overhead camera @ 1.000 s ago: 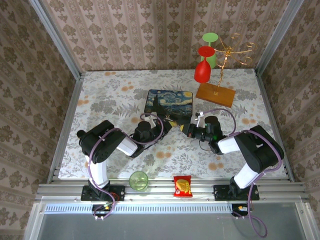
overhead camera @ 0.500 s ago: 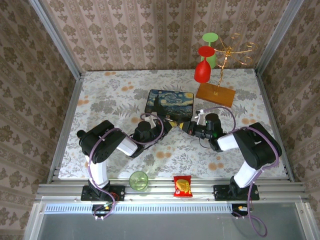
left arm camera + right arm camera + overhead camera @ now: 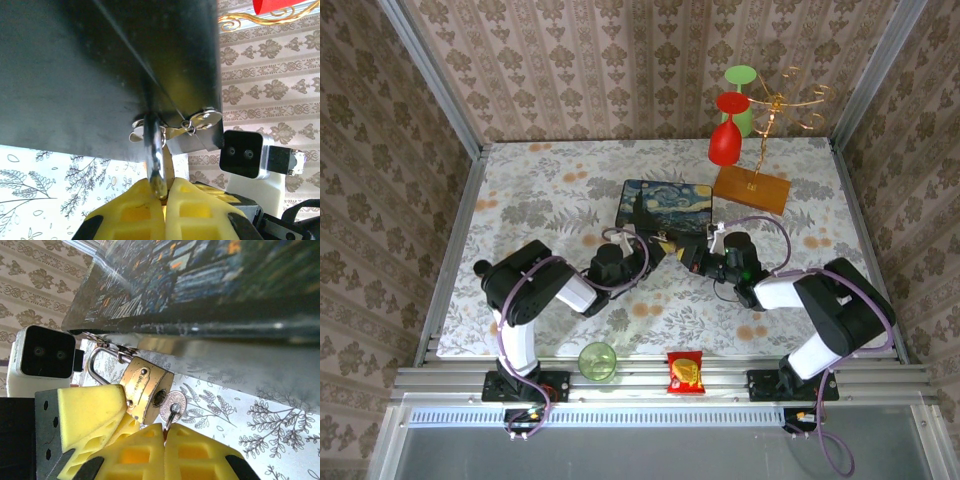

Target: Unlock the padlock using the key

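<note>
The padlock (image 3: 667, 243) hangs at the near edge of the starry-night box (image 3: 665, 200), a little above the middle of the overhead frame, and both hands close in on it. In the right wrist view its brass body (image 3: 142, 390) sits tilted at centre left. Its silvery shackle (image 3: 90, 367) loops up through the metal hasp (image 3: 112, 351) on the box's dark side.

The key (image 3: 173, 404) has its round head right against the keyhole. Its little ring runs down between the yellow fingers of the right hand (image 3: 164, 432), which are pinched together on it. Whether the blade has turned I cannot tell.

The left hand (image 3: 164, 192) is clamped narrow on the padlock. In its own wrist view the shackle (image 3: 154, 150) drops straight down into the seam between its two yellow pads, and the hasp (image 3: 200, 120) sits just above. From overhead, the left hand (image 3: 650, 252) reaches in from the lower left and the right hand (image 3: 688, 255) from the lower right. The two almost meet.

The box rests on the flowered table (image 3: 540, 200). Towards the upper right stands a golden glass rack (image 3: 752, 188) on a wooden base, with a red glass (image 3: 724, 140) hanging upside down. A green cup (image 3: 597, 360) and a red-yellow snack packet (image 3: 685, 372) sit at the bottom edge, between the arm bases.
</note>
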You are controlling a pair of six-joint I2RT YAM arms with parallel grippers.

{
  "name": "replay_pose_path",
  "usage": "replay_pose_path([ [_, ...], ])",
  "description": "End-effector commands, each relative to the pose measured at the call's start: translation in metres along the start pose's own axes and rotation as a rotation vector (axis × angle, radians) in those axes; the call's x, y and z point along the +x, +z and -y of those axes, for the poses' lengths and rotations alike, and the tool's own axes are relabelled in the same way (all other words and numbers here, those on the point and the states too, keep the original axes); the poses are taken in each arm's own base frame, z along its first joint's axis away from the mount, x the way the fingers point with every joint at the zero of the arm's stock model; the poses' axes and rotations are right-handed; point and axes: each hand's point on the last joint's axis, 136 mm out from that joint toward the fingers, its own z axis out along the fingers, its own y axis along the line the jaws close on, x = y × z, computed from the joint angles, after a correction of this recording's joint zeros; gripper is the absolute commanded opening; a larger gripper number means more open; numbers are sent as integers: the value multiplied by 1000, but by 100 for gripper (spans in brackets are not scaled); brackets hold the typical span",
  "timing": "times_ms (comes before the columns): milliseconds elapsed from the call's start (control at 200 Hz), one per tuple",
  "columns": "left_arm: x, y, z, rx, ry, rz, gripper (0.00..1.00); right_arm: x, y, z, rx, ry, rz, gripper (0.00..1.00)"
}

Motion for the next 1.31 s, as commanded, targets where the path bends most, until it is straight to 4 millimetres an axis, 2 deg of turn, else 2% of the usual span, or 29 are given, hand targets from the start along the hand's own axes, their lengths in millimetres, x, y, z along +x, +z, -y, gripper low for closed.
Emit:
replay_pose_path([
  [0, 37, 10, 9, 59, 33, -150, 0, -4, -5, -45, -159, -38, -3, 0],
  [115, 37, 4, -15, -3, 32, -133, 0, 4, -11, -37, -124, -9, -36, 0],
  [180, 37, 2, -22, -22, 42, -126, 0, 14, -15, -37, -112, -22, -58, 0],
  [280, 39, 7, -24, -21, 44, -135, 0, 26, -21, -38, -100, -58, -79, 0],
  [440, 39, 11, -29, -28, 44, -135, 2, 26, -24, -12, -14, -58, -88, 0],
  [625, 36, 7, -31, -40, 59, -115, 2, 40, -27, 9, 51, -51, -117, 0],
  [690, 35, 7, -30, -37, 66, -114, 6, 44, -28, 18, 80, -54, -125, 0],
  [855, 34, 3, -36, -56, 75, -101, 8, 40, -31, 11, 59, -68, -120, 0],
  [930, 32, -1, -42, -76, 81, -84, 14, 32, -40, 12, 113, -105, -89, 0],
  [1005, 29, -2, -49, -98, 95, -63, 16, 26, -48, 18, 172, -134, -67, 3],
  [1090, 24, 0, -51, -108, 137, -43, 27, 18, -55, 25, 230, -131, -50, 9],
  [1210, 15, 6, -56, -118, 170, -9, 38, 15, -56, 34, 273, -118, -56, 9],
  [1300, 12, 12, -53, -112, 209, 3, 44, 17, -55, 35, 256, -108, -51, 9],
])
